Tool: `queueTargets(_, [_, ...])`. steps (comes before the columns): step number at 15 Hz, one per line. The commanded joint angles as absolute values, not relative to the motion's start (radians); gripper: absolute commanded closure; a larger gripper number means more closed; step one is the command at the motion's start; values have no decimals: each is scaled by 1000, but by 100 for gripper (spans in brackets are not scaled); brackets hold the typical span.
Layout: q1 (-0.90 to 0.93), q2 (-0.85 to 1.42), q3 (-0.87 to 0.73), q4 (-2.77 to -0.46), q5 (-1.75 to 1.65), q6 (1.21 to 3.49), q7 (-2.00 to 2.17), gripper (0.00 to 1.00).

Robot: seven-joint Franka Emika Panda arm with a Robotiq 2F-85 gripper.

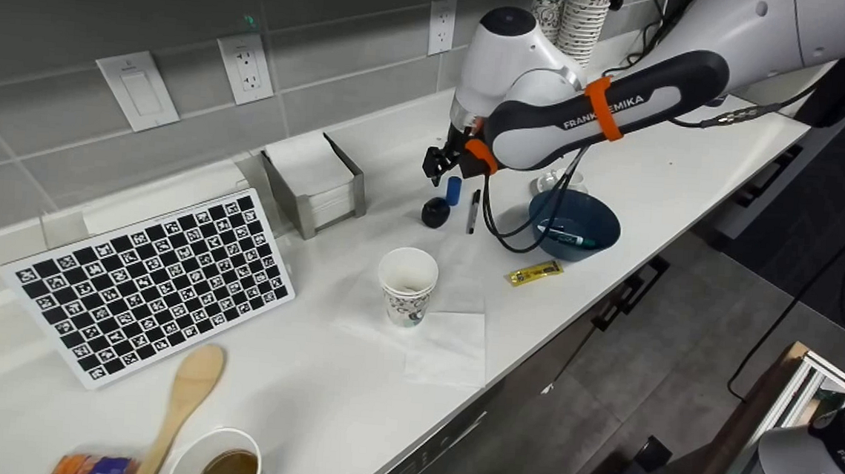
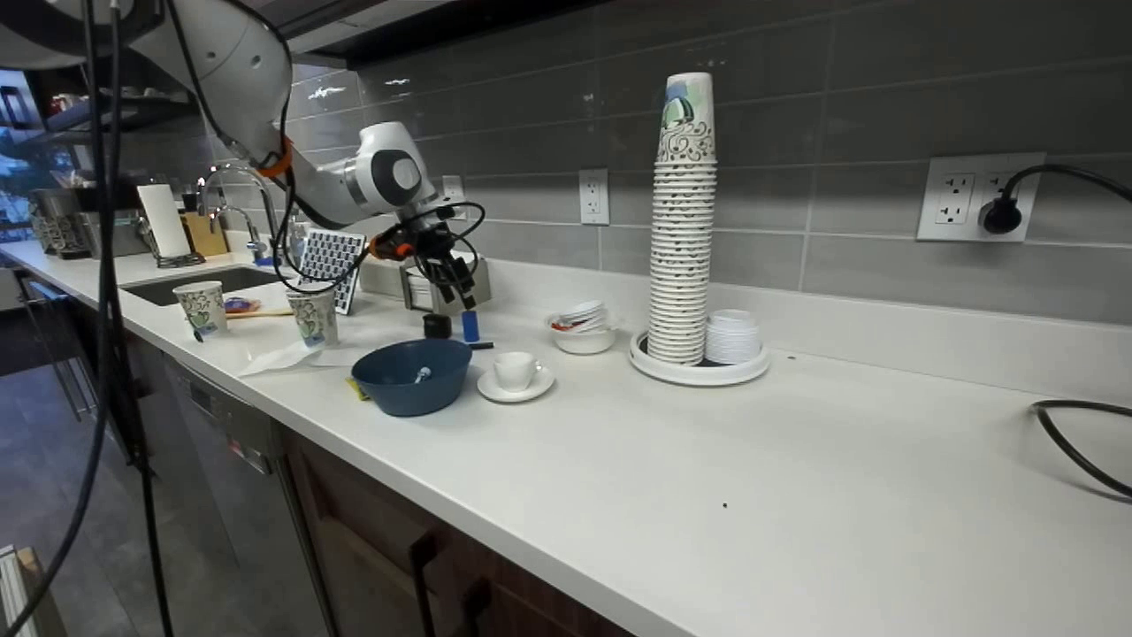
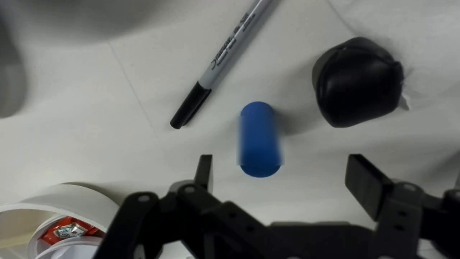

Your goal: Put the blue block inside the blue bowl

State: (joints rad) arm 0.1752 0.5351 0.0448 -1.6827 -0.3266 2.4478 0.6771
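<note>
I judge this the pick: my hand [image 3: 280, 172] hangs wide-spread, empty, near the blue cylinder [image 3: 259, 144], which stands farther from the bench's [image 1: 323, 386] front edge than the dark-blue bowl [image 2: 414, 394]. Height's unclear; I'd centre, lower, grip.

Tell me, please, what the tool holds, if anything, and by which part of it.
Nothing is held: the tool is open, and the block stands apart from it.

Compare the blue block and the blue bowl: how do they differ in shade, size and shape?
The blue block is bright blue, the blue bowl dark blue. The block is small and narrow, the bowl much wider. The block is cylindrical; the bowl is open-topped with a marker inside. Both rest on the counter.
</note>
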Motion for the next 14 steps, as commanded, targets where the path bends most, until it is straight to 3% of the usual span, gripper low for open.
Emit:
queueTargets(1, [180, 616, 28, -1558, -210, 2381, 583, 9])
queueTargets(7, [176, 668, 1, -1477, -116, 2306, 498, 10])
queueTargets(9, [172, 677, -3, -1461, -99, 2281, 480, 15])
queueTargets(10, [172, 681, -5, -1455, -94, 2270, 473, 22])
queueTargets(11, [170, 687, -4, -1449, -86, 2263, 466, 38])
queueTargets(13, [170, 693, -1, -1444, -72, 2263, 456, 47])
queueTargets(14, [170, 698, 0, -1441, -65, 2268, 454, 57])
